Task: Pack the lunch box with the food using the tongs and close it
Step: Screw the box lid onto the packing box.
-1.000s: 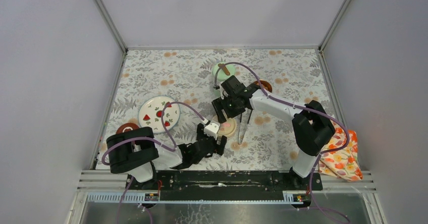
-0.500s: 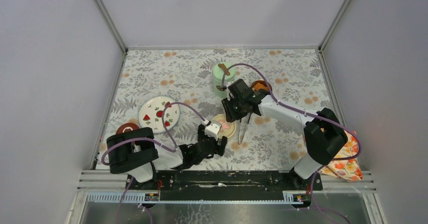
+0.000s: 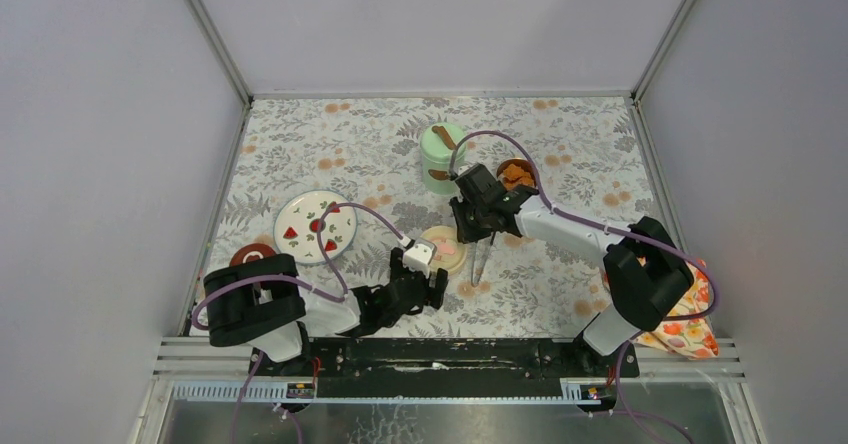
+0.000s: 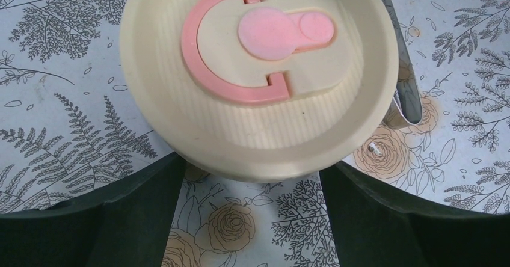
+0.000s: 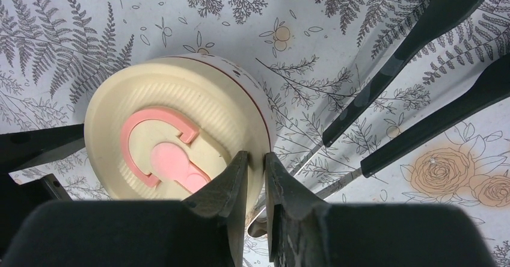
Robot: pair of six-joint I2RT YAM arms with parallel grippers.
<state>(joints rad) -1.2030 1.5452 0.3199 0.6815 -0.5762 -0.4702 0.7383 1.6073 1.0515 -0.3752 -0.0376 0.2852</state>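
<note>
Top external: cream-lid bowl (image 3: 443,249) closed; steel bowl (image 3: 501,169) holds orange chunks (image 3: 517,175).

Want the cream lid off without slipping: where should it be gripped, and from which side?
Probably by the rim, jaws on either side of it, from the right side, where the right gripper is. The rim is round and thick; the pink tab on top looks too low to pinch.

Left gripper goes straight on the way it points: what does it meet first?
The cream lid: it sits dead ahead, its near rim at the fingertips of the open left gripper. The tongs lie off to the right, out of line. Contact height is unclear.
</note>
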